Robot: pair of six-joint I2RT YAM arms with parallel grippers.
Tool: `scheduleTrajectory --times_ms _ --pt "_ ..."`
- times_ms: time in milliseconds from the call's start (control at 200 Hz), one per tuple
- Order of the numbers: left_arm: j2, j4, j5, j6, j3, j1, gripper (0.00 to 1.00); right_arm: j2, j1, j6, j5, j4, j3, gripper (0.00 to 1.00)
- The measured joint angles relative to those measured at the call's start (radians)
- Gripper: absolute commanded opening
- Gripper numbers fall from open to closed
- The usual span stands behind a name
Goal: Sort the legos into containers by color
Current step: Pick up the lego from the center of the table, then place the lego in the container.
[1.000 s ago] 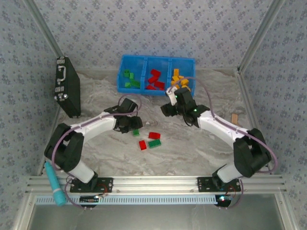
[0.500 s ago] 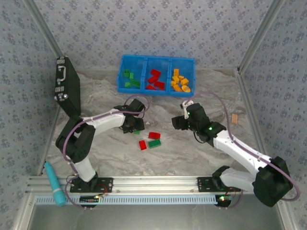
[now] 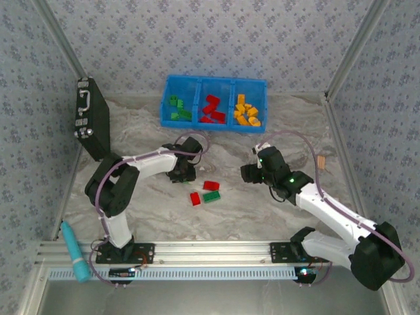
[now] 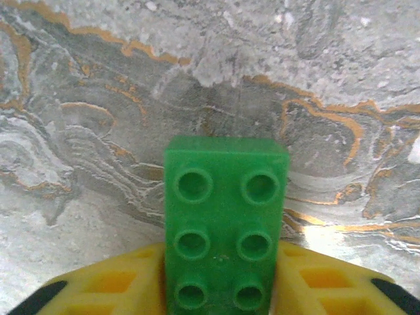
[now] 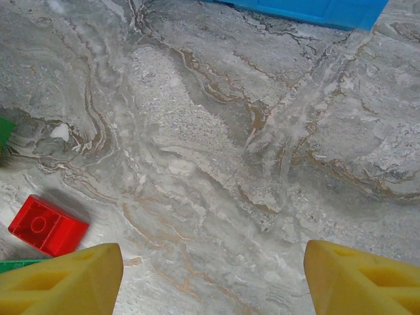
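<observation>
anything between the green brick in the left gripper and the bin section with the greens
Nothing visible: just open table lies between the green brick at the left gripper and the blue bin's left section, where green bricks lie.

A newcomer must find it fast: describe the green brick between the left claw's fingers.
Find the blue bin at the far side, then come toward the arms to the few loose bricks mid-table. The green brick is the leftmost of them. It alone sits pinched between the yellow fingers of the left claw; the other loose green brick lies free, untouched.
</observation>
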Motion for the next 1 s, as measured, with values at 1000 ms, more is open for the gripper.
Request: scheduleTrajectory --times_ms 1000 --pt "0.267 -0.154 0.043 0.384 0.839 0.24 0.26 -0.142 0.157 0.157 -0.049 -0.323 -0.004 0.75"
